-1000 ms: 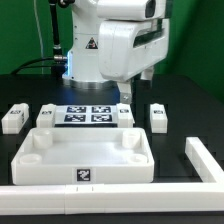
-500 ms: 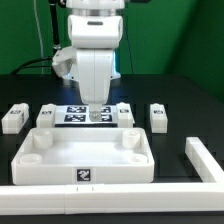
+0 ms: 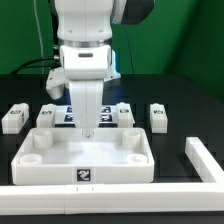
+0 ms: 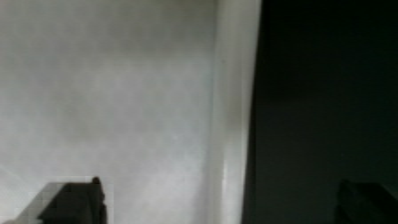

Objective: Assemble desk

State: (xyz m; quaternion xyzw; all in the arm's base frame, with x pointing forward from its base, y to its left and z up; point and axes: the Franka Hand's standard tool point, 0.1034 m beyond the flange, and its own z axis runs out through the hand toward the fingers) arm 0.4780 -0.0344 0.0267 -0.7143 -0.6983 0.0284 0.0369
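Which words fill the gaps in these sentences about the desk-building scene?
1. The pincer hangs with its jaws ___.
2. It hangs above the white desk top, holding ___.
3. ___ loose legs lie on the black table.
Missing words: open; nothing; four.

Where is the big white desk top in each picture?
Exterior view: the desk top lies low in the middle, right under the arm.
Wrist view: the desk top is probably the pale surface filling much of the picture, its rim meeting the black table.
Shared landmark: the gripper, open above the desk top's rim.
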